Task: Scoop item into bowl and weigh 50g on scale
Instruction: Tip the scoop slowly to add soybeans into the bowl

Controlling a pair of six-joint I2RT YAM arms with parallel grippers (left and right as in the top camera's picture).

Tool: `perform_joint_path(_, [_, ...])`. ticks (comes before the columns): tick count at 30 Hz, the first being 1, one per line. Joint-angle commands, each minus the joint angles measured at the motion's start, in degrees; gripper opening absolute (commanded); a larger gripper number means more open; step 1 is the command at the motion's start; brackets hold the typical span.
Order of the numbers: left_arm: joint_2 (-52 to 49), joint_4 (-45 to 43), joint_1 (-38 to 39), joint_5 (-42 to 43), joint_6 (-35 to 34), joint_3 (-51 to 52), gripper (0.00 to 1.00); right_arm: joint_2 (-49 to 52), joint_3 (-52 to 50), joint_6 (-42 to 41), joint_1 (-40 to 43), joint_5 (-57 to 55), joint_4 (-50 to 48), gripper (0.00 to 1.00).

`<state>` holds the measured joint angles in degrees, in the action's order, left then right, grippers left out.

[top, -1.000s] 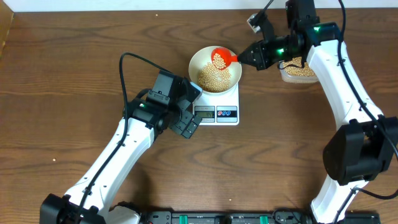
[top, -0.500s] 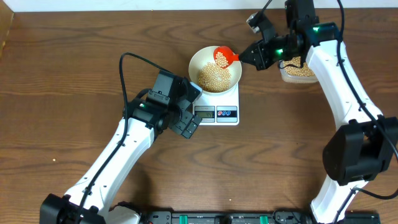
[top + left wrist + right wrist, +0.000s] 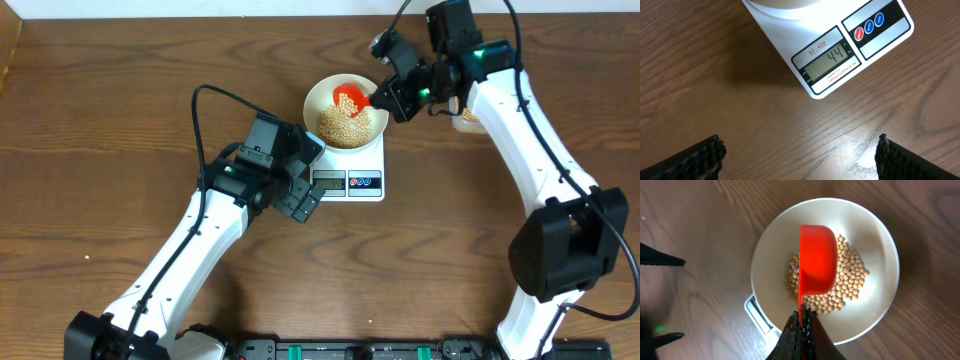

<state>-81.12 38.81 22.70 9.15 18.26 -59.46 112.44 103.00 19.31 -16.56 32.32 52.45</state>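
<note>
One left claw [image 3: 800, 155]: jaws wide apart, empty, above the surface [image 3: 715, 75] beside the scale [image 3: 830, 57].
One scale: display reads 44.
One bowl [image 3: 872, 235]: on the scale, beans [image 3: 852, 277] inside.
One right claw [image 3: 801, 325]: clamped on the red scoop [image 3: 817, 257] handle, scoop over the beans.

The scoop [image 3: 817, 260] is glossy plastic, bowl [image 3: 875, 245] smooth, table [image 3: 715, 60] grained wood.

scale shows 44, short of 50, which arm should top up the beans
Right. The right hand grips the red scoop above the bowl on the scale; the left hand is open and empty near the scale's front.
</note>
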Motion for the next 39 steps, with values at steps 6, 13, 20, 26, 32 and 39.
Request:
perform_joint_path(6, [0.0,0.2,-0.1,0.7,0.6,0.4,0.98,-1.2,0.0,2.1,-1.3,-2.4,-0.4,0.01])
perform_joint_path(13, [0.0,0.2,-0.1,0.7,0.5,0.4,0.98,-1.2,0.0,-0.7,0.2,0.7,-0.7,0.01])
perform_joint_path(20, [0.0,0.2,-0.1,0.7,0.6,0.4,0.98,-1.2,0.0,-1.7,2.6,6.6,-0.9,0.01])
perform_joint_path(26, [0.0,0.2,-0.1,0.7,0.5,0.4,0.98,-1.2,0.0,-1.7,3.2,7.3,-0.9,0.01])
perform_joint_path(32, [0.0,0.2,-0.1,0.7,0.5,0.4,0.98,-1.2,0.0,-1.7,3.2,7.3,-0.9,0.01])
perform_joint_path(39, [0.0,0.2,-0.1,0.7,0.5,0.4,0.98,-1.2,0.0,-1.7,3.0,7.3,-0.9,0.01])
